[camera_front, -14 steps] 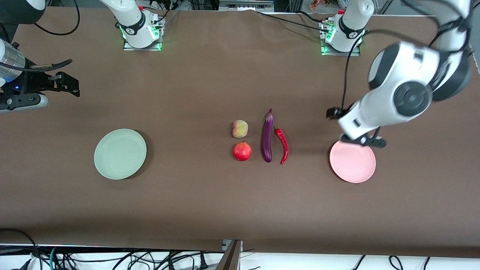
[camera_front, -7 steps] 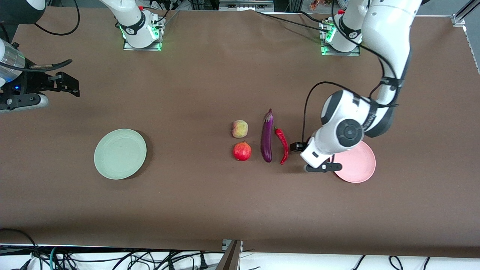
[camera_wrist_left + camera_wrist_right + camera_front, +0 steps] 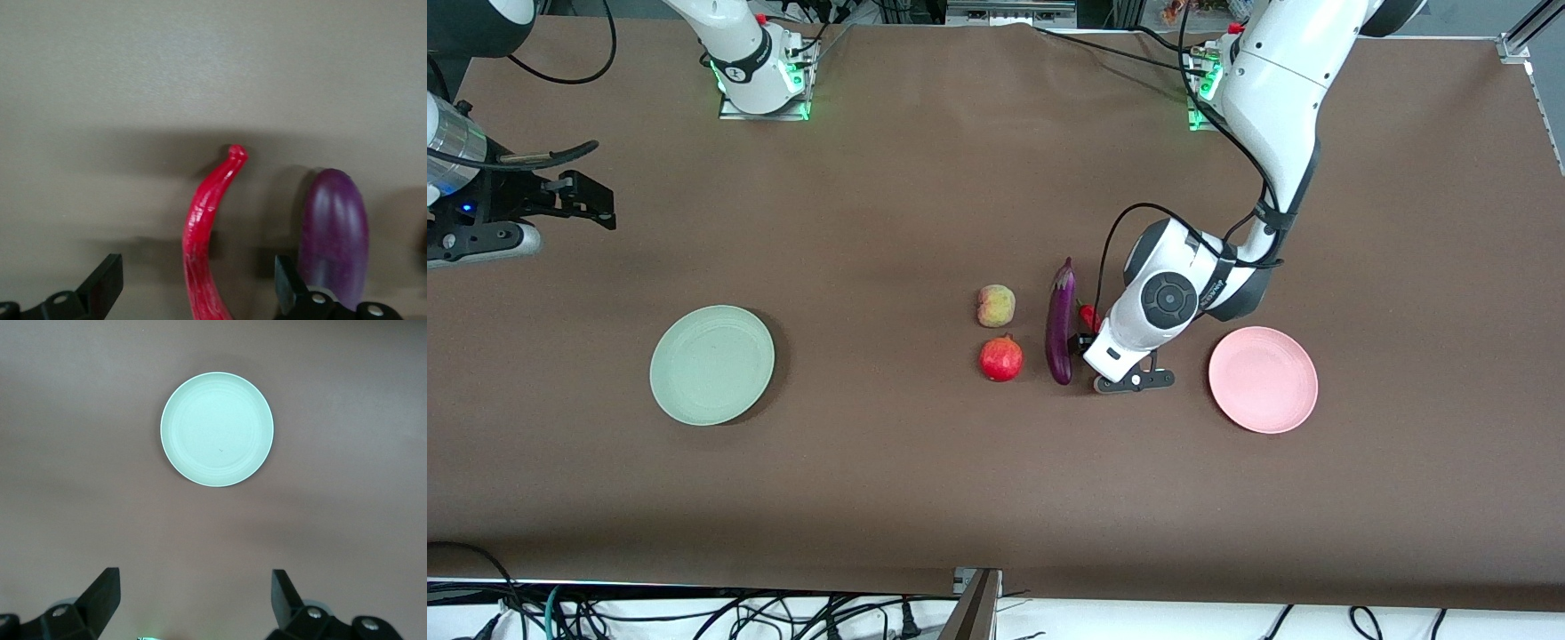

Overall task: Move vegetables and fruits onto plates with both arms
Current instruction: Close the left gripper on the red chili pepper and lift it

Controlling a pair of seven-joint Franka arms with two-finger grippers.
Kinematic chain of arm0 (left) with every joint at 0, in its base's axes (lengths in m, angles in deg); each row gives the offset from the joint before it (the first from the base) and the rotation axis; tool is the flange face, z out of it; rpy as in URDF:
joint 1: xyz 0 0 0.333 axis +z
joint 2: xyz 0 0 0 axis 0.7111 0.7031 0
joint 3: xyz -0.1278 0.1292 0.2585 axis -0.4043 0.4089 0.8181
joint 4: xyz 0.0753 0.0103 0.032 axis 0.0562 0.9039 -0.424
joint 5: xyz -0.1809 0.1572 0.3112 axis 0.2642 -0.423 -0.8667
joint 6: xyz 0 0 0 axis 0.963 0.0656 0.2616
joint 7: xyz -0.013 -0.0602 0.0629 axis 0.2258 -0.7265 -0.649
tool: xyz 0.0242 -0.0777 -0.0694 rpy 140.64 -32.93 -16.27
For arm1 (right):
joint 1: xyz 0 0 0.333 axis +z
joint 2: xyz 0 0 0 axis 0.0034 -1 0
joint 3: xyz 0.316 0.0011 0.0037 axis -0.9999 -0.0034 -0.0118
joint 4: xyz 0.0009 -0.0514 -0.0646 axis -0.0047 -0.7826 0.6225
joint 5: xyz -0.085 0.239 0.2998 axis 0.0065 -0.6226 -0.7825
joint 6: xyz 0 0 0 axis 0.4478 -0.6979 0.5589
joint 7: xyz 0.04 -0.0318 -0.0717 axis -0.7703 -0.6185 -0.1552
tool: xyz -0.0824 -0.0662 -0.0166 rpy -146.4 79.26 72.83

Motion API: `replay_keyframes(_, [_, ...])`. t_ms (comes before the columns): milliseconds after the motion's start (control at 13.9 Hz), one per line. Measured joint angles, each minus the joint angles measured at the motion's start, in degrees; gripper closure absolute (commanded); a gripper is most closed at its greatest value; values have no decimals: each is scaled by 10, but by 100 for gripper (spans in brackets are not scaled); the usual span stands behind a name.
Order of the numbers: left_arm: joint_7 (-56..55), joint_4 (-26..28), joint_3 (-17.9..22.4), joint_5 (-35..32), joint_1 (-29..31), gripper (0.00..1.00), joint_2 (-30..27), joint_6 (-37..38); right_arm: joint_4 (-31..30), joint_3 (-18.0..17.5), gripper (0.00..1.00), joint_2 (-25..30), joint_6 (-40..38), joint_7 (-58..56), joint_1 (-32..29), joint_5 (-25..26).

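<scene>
My left gripper [image 3: 198, 283] hangs low over the red chili pepper [image 3: 207, 220], open, with one finger on each side of the pepper and neither touching it. Beside the pepper lies the purple eggplant [image 3: 1059, 324], close to one finger. In the front view the left wrist hides most of the pepper. The yellowish-green fruit [image 3: 996, 306] and the red fruit [image 3: 1001, 358] sit beside the eggplant, the red one nearer the camera. The pink plate [image 3: 1263, 380] is empty at the left arm's end. The green plate [image 3: 711, 364] is empty at the right arm's end. My right gripper [image 3: 193, 593] waits open, high above the table.
A brown cloth [image 3: 889, 480] covers the table. Both arm bases [image 3: 760, 84] stand along the table's edge farthest from the camera. Loose cables [image 3: 694, 613] hang past the nearest edge. Bare cloth separates the produce from each plate.
My left arm has swung from above the pink plate across to the chili pepper and come down over it. The right arm has not moved.
</scene>
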Motion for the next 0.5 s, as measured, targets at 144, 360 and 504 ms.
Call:
replay_keyframes(144, [-1, 2, 2, 0, 0, 4, 0, 0, 0, 0, 0, 0, 0, 0, 0, 0])
replay_keyframes(360, [-3, 12, 2, 0, 0, 39, 2, 0, 0, 0, 0, 0, 0, 0, 0, 0])
replay_keyframes(504, [-4, 16, 2, 0, 0, 67, 5, 0, 0, 0, 0, 0, 0, 0, 0, 0])
